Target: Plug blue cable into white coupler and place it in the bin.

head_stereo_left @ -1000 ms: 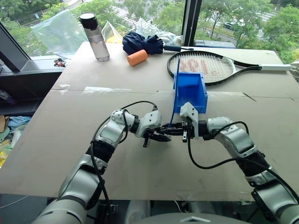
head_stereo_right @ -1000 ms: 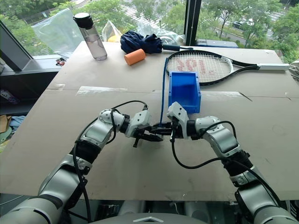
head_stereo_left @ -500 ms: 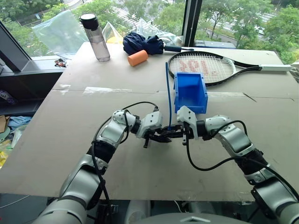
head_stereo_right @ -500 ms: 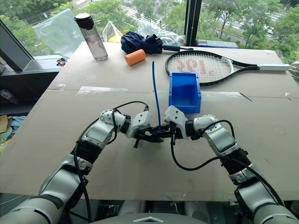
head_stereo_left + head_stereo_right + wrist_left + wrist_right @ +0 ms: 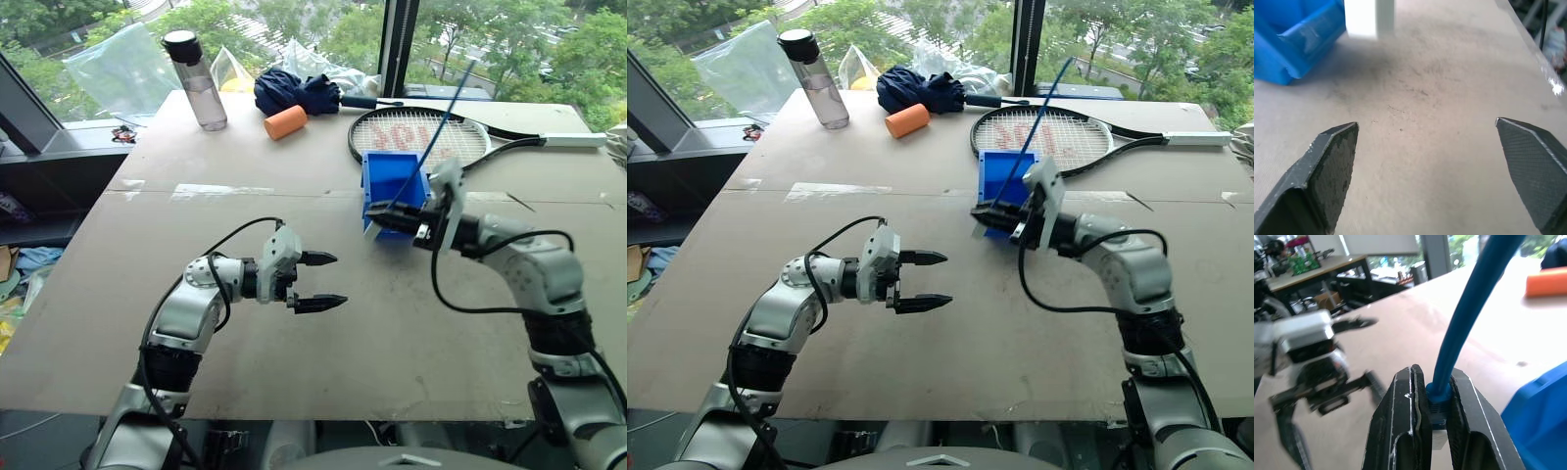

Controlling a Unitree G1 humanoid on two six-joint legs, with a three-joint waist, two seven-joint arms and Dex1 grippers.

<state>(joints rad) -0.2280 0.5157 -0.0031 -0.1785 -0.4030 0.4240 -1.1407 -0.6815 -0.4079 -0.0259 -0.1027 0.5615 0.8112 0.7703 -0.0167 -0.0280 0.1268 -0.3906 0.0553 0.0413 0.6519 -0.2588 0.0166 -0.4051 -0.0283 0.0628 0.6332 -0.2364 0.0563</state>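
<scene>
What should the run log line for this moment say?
left gripper: open, empty | right gripper: shut on blue cable | position: by bin

Bin [image 5: 392, 186] btwn racket [image 5: 416, 137] & robot.

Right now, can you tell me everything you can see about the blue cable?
The blue cable is a thin, bright-blue cord that looks like smooth plastic. Its lower end is pinched between the two black fingers of the right gripper, which is shut on it above the near edge of the bin. A small pale piece sits at that pinched end. From there the cord rises stiffly, slanting up over the bin and the racket. Its far end hangs free in the air.
</scene>
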